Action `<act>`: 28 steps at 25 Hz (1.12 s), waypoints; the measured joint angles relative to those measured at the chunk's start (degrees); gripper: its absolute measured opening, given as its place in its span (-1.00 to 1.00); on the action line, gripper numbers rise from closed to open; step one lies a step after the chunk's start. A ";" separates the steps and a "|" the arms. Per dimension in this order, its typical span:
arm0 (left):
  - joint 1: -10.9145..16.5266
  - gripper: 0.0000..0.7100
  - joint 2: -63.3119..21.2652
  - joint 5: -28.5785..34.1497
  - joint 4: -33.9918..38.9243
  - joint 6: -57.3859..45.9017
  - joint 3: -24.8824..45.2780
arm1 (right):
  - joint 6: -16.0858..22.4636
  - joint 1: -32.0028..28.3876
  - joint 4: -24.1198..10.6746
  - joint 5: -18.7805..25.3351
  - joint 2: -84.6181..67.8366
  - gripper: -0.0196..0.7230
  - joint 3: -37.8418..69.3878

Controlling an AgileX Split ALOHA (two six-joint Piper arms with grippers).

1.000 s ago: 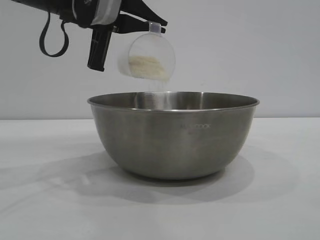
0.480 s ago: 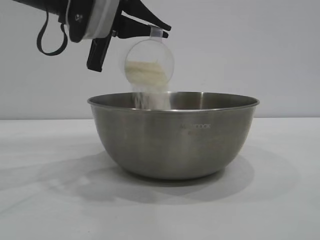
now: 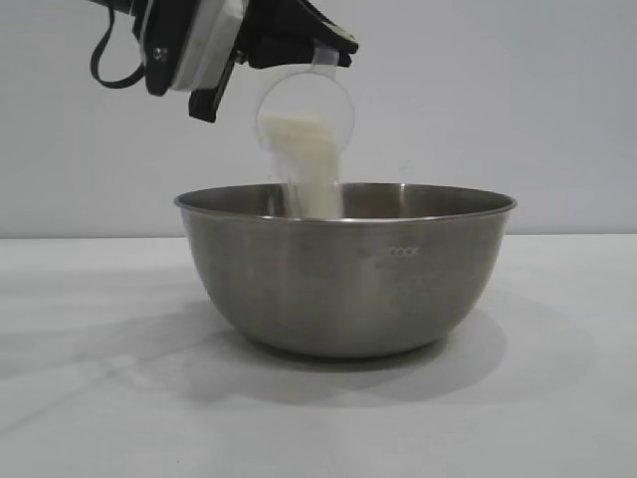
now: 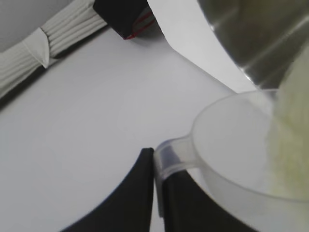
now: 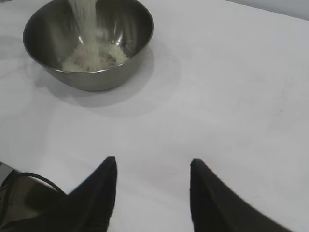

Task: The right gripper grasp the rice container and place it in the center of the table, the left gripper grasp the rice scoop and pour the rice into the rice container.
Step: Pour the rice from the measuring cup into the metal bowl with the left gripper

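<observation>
Tipped further, frosted rice scoop (image 3: 304, 119) streams white rice (image 3: 317, 184) into steel rice container (image 3: 348, 274).

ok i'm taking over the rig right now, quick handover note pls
Left pincer: shut on the handle of the small frosted plastic scoop, tipped above the bowl.
Right pincer: open, empty, parked away from the bowl over the white table.
Big steel bowl: set on the table, done.
White rice: streaming into the bowl, a pile already inside, some left in the scoop.
Left: finish emptying the scoop.
</observation>
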 joint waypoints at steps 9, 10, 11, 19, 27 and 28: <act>0.00 -1.00 0.00 0.77 -0.36 -7.27 -1.36 | 0.00 0.00 0.00 0.00 0.00 -0.05 0.00; -0.08 -1.00 0.00 1.21 -1.24 -9.81 -1.36 | 0.00 0.00 0.00 0.00 0.00 -0.05 0.00; -0.08 -1.00 0.00 1.48 -2.40 -13.48 -1.36 | 0.00 0.00 0.00 0.00 0.00 -0.05 0.00; 2.40 -1.00 0.00 2.52 -14.22 -61.39 -1.36 | 0.00 0.00 0.00 0.00 0.00 -0.05 0.00; 12.85 -1.00 0.00 -5.24 -29.68 -85.11 8.28 | 0.00 0.00 0.00 0.00 0.00 -0.05 0.00; 13.89 -1.00 0.00 -6.94 -33.17 -85.43 10.50 | 0.00 0.00 0.00 0.00 0.00 -0.05 0.00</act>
